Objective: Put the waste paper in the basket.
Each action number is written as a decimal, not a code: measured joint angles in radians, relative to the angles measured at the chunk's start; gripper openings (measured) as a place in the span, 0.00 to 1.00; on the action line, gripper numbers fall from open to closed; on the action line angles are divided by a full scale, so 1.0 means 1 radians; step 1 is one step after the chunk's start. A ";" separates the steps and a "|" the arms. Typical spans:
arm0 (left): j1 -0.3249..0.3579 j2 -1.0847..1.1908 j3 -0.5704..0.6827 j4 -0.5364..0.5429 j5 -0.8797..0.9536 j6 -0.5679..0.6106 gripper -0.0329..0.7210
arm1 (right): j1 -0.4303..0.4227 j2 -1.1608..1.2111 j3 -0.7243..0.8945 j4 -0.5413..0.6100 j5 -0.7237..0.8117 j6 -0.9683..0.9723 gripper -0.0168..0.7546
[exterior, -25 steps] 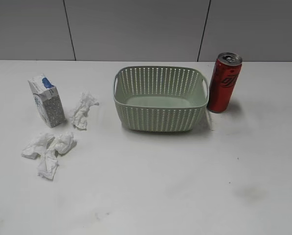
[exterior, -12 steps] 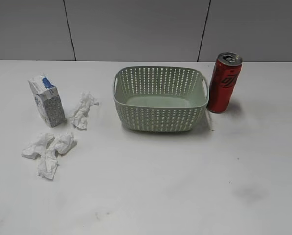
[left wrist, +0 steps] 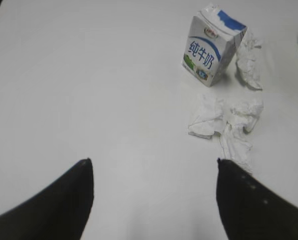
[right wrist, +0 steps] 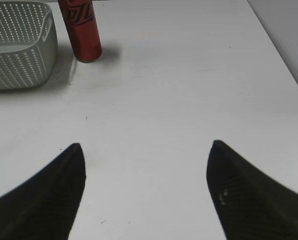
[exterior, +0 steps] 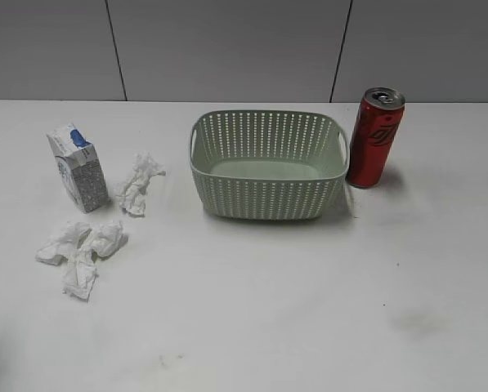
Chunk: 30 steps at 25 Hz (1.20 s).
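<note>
Several crumpled white paper wads lie at the left of the table: one wad (exterior: 138, 184) beside the carton, and a cluster (exterior: 78, 249) nearer the front. In the left wrist view the cluster (left wrist: 226, 120) lies ahead and to the right, the single wad (left wrist: 249, 60) just right of the carton. The sage-green basket (exterior: 268, 196) stands mid-table and looks empty; its corner shows in the right wrist view (right wrist: 19, 60). My left gripper (left wrist: 153, 162) is open and empty above bare table, short of the cluster. My right gripper (right wrist: 146, 145) is open and empty. Neither gripper shows in the exterior view.
A white-and-blue milk carton (exterior: 78, 167) stands upright at the far left, also in the left wrist view (left wrist: 211, 47). A red can (exterior: 375, 137) stands right of the basket, also in the right wrist view (right wrist: 81, 30). The table's right edge (right wrist: 283, 55) is near.
A faint shadow has appeared at the bottom left corner of the exterior view. The objects have not moved.
</note>
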State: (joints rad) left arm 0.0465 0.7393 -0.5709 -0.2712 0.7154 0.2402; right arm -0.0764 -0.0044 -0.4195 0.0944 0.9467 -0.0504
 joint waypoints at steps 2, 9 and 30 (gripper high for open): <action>0.000 0.108 -0.032 -0.005 -0.016 0.033 0.79 | 0.000 0.000 0.000 0.000 0.000 0.000 0.76; -0.064 0.462 -0.190 -0.032 -0.034 0.091 0.79 | 0.000 0.000 0.000 0.000 0.000 0.001 0.76; -0.295 1.126 -0.368 0.081 -0.231 0.048 0.79 | 0.000 0.000 0.000 0.000 0.000 0.001 0.76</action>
State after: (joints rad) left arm -0.2484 1.8650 -0.9394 -0.1900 0.4846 0.2884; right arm -0.0764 -0.0044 -0.4195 0.0944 0.9467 -0.0494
